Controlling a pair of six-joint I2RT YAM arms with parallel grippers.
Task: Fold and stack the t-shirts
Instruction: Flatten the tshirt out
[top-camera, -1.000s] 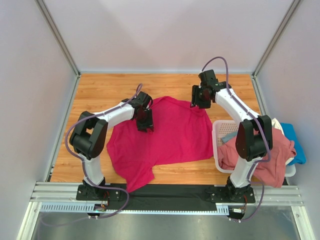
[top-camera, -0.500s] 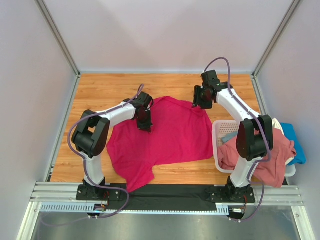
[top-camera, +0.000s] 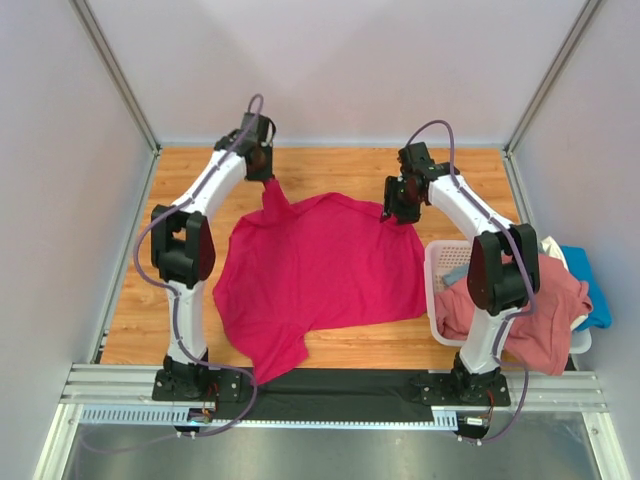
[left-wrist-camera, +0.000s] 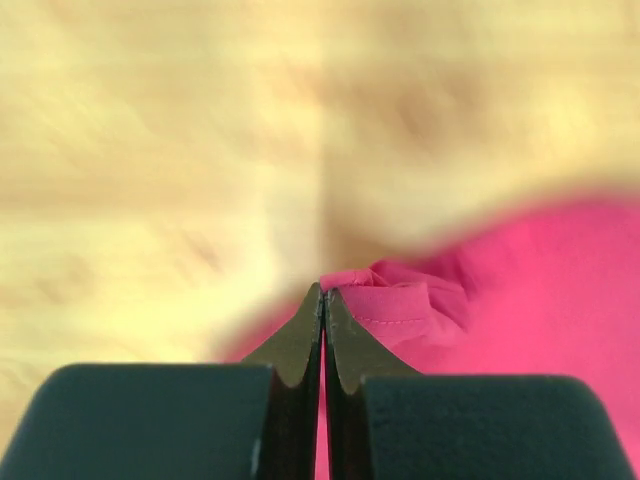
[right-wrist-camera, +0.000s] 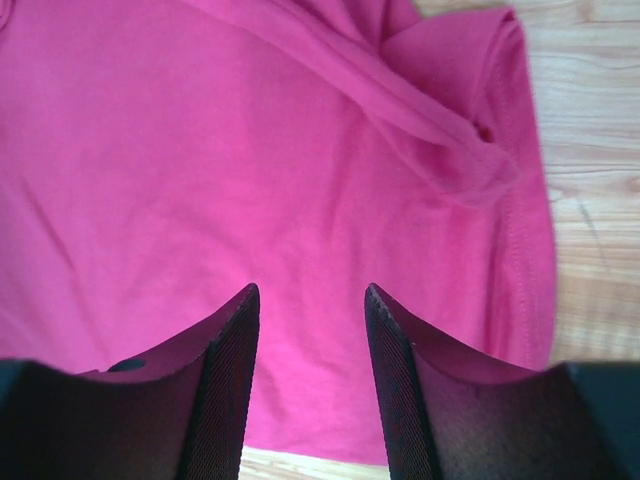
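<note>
We count one magenta t-shirt on the wooden table. It lies spread over the middle of the table, with its near left part reaching the near edge. Two grippers are at work on it.

The left gripper is at the far left. Its jaws are pressed together on a small bunch of the magenta t-shirt's hemmed edge. In the overhead view a narrow peak of cloth is drawn from the shirt's far left side towards the far left, up to this gripper.

The right gripper is over the shirt's far right corner. Its jaws stand apart and nothing lies between them. The cloth beyond the fingertips is rumpled into a raised diagonal fold, and bare wood shows to its right.

One white lattice basket stands at the near right, just beside the magenta shirt's right edge. We can tell four heaped pieces apart there by colour:
- one dusty pink t-shirt, draped over the basket's near side;
- one blue cloth, at the far right;
- one whitish cloth, behind them;
- one grey-blue cloth, at the basket's left.
</note>
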